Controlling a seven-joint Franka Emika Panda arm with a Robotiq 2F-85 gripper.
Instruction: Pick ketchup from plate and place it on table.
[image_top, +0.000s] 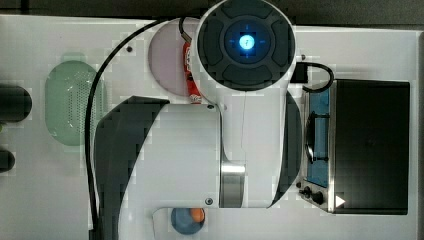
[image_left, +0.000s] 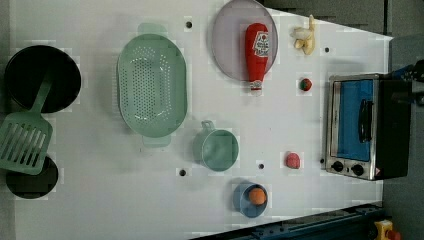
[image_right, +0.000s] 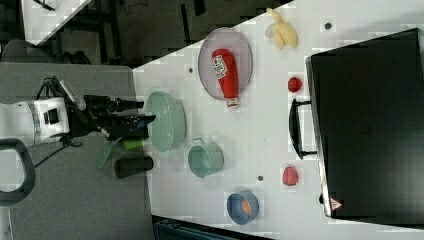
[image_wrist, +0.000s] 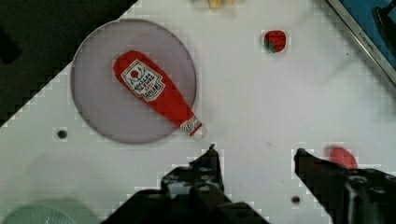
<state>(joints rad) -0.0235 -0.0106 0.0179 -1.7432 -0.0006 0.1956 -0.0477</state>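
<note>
In the left view, the ketchup (image_left: 257, 52) lies on the plate (image_left: 227, 45), its cap end past the plate's rim over the table (image_left: 100, 200). A perforated basket (image_left: 151, 85) sits to the plate's left, a toaster oven (image_left: 361, 125) to its lower right.

Probably a robot lab: holed white table (image_left: 125, 200), toy toaster oven (image_left: 362, 127).

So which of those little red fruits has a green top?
The strawberry between the ketchup bottle's cap and the toaster oven. The other red fruit, near the oven's knobs, is plain pinkish red.

Bright, even light; blocky, soft pictures, faint shadows
</note>
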